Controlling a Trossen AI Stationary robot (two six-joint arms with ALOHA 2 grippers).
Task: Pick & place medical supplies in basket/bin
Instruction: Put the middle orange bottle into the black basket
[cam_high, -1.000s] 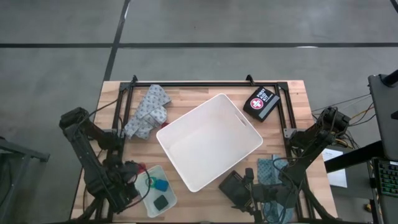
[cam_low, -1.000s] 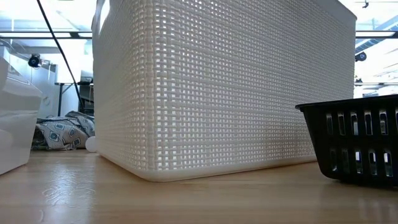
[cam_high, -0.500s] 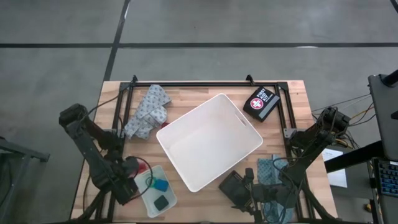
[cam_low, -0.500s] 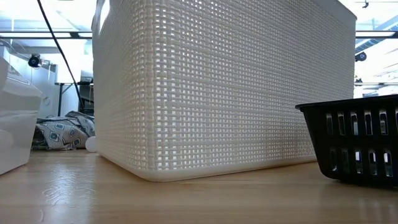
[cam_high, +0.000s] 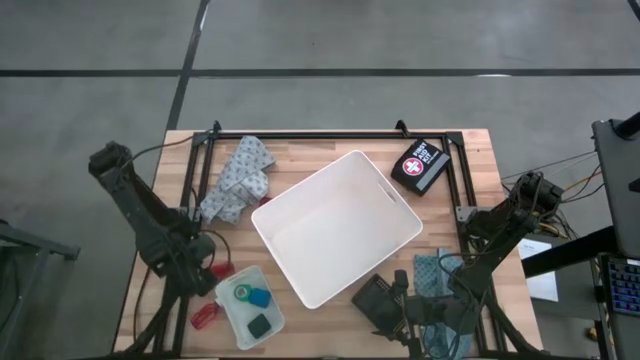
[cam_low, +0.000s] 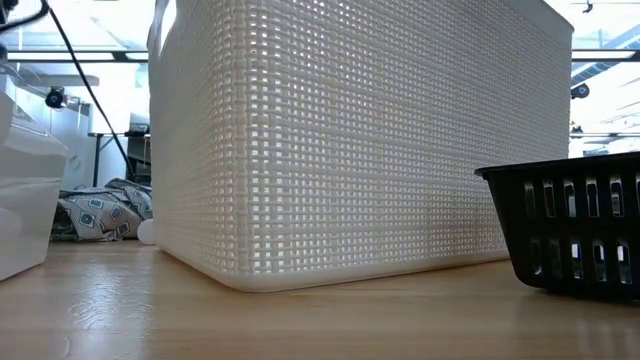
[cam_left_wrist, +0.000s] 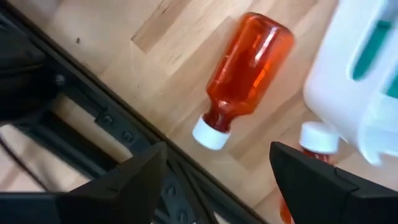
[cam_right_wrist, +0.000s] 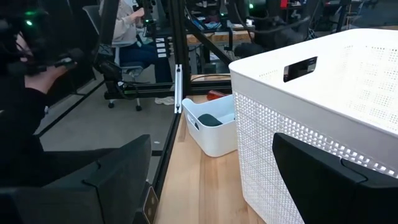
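The large white bin (cam_high: 335, 228) stands slantwise mid-table; it fills the low view (cam_low: 350, 140). Two orange-red pill bottles with white caps lie on the wood left of a small translucent tray (cam_high: 250, 305): one (cam_high: 203, 317) (cam_left_wrist: 249, 62) on its side by the frame rail, the other (cam_high: 222, 270) (cam_left_wrist: 314, 140) against the tray. My left gripper (cam_high: 197, 280) (cam_left_wrist: 217, 186) hangs open above them, touching nothing. My right gripper (cam_high: 395, 300) (cam_right_wrist: 211, 186) is open and empty at the near right, facing the bin's wall (cam_right_wrist: 323, 106).
A patterned cloth (cam_high: 238, 180) lies at the far left. A black first-aid case (cam_high: 420, 165) lies at the far right. A dark slotted basket (cam_high: 375, 300) (cam_low: 570, 220) and a teal cloth (cam_high: 432, 275) lie near the right arm. People sit beyond the table (cam_right_wrist: 37, 93).
My left gripper has gone from beside the small tray toward the table's far edge, and the arm has swung back. The orange-red bottle that it covered at the near left now shows.
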